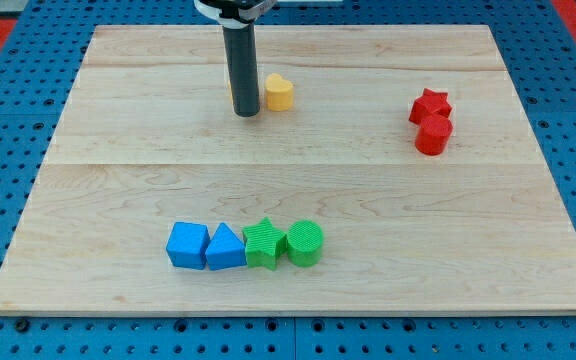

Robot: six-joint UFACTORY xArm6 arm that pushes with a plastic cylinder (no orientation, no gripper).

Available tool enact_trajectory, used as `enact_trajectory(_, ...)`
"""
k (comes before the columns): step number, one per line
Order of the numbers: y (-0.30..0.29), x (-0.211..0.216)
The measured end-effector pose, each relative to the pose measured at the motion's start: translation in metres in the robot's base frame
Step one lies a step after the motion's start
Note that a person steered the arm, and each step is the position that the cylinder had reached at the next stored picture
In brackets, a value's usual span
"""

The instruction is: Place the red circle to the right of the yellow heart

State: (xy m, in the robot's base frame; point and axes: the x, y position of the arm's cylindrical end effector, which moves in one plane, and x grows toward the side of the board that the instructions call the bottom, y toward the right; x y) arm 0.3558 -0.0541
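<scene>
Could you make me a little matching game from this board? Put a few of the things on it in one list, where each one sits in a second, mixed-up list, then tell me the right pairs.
Things:
1. yellow heart
2. red circle
3. green circle
4. blue cube

Places:
A. the view's left end of the bottom row
B. just to the view's right of my tip, near the view's top
C. the view's right end of the bottom row
D. at the view's right, touching the red star just above it

Pairs: 1-B, 2-D, 3-C, 4-A
</scene>
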Motion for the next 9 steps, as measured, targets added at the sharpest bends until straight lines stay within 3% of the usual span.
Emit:
enact_trajectory(1,0.023,0.04)
enact_trajectory(3,0.146,0.157)
enact_trajectory(4,0.231,0.18)
enact_trajectory(5,0.27,0.156)
enact_trajectory(7,0.275,0.08)
enact_trajectory(9,0.217,0.054)
